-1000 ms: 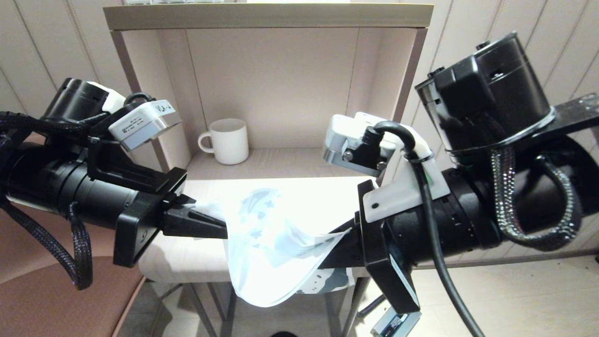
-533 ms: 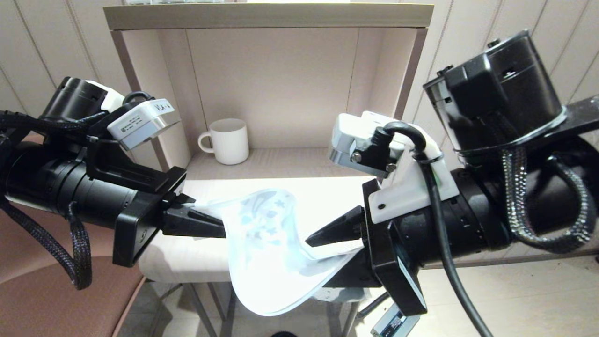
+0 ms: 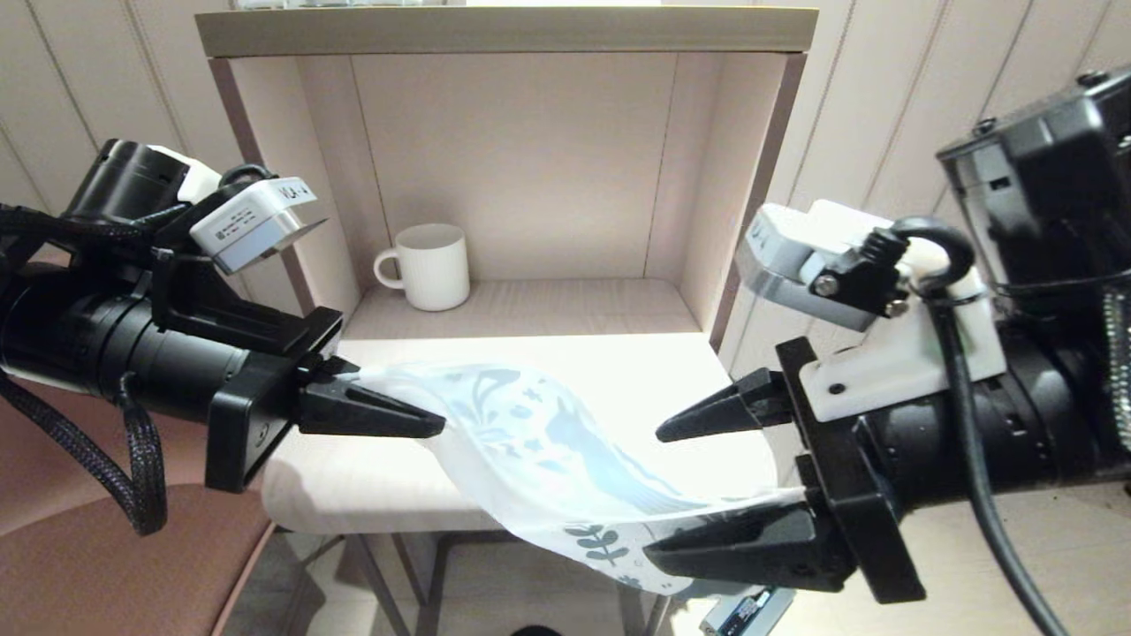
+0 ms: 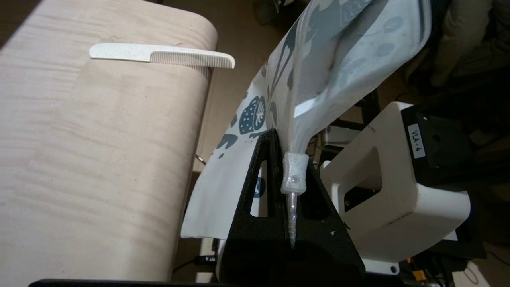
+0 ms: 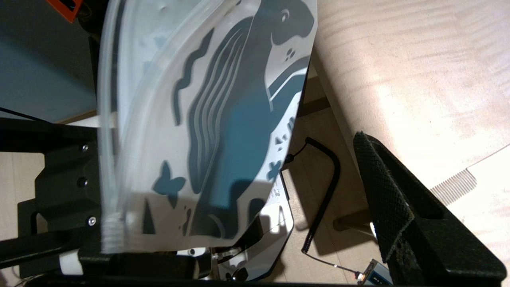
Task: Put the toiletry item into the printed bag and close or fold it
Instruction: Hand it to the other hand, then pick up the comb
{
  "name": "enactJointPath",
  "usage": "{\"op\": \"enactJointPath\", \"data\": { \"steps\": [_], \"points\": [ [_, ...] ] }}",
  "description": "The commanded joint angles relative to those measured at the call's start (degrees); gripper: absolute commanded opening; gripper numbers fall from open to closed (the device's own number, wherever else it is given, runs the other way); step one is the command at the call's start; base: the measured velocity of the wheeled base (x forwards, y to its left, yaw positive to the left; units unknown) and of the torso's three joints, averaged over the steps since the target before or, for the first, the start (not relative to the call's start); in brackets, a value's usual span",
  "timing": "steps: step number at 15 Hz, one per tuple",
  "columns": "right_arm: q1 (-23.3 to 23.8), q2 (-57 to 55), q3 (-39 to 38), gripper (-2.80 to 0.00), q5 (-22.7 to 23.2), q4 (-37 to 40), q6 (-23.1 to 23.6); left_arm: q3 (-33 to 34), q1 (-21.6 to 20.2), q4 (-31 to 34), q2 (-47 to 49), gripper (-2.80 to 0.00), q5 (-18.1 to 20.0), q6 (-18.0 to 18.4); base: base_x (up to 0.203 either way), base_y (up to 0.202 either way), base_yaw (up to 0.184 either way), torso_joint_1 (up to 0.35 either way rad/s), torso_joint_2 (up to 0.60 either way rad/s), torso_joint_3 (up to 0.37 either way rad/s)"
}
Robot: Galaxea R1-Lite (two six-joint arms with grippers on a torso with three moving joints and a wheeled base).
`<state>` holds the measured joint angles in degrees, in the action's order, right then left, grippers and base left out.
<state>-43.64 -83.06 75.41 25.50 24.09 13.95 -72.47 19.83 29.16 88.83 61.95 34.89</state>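
Left claw (image 3: pixel 415 422) is clamped on the printed bag (image 3: pixel 548 450) at its zip end; the left wrist view shows the white slider (image 4: pixel 294 174) pinched between the closed fingers. Right claw (image 3: pixel 658 495) is spread wide, upper finger clear of the bag, lower finger under the far printed end, which drapes across it, so it supports rather than grips. The bag hangs in the air between the 2 claws, in front of the counter (image 3: pixel 353 486).

Comb (image 4: pixel 159 56) is not in the bag: it lies flat on the counter, toothed end sticking out past the counter edge.

Risks:
- the far end can slide off the lower right finger, since nothing pinches it; the bag would then dangle from the left claw alone
- comb overhang: a brush from swinging bag or arm could tip it to the floor
- bag is thin and floppy, so the mouth may collapse before the comb goes in

Readable text: "VLA-4" on the white wrist camera housing (image 4: pixel 414 187). White mug (image 3: pixel 428 265) sits untouched on the shelf
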Motion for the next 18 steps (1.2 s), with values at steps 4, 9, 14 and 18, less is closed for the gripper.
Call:
{"op": "enactJointPath", "data": {
  "steps": [4, 9, 14, 18],
  "points": [
    [1.0, 7.0, -6.1, 0.0, 0.3, 0.0, 0.1, -1.1, -0.9, 0.2, 0.9, -2.8, 0.4, 0.0, 0.0, 0.0, 0.0, 0.0, 0.0, 0.0],
    [5.9, 14.3, -9.9, 0.0, 0.2, 0.0, -3.1, -1.1, -3.5, 0.3, 0.5, -2.8, 0.4, -0.1, 0.0, 0.0, 0.0, 0.0, 0.0, 0.0],
    [16.6, 17.9, -10.5, 0.0, -1.9, -3.1, -27.5, 0.1, -5.3, 0.7, -0.2, -2.8, 0.5, -0.1, 0.0, 0.0, 0.0, 0.0, 0.0, 0.0],
    [18.1, 17.3, -13.4, -2.8, -2.4, 0.7, -31.7, 1.0, -5.4, 0.8, -1.3, -2.8, 0.3, -0.1, 0.0, 0.0, 0.0, 0.0, 0.0, 0.0]
  ]
}}
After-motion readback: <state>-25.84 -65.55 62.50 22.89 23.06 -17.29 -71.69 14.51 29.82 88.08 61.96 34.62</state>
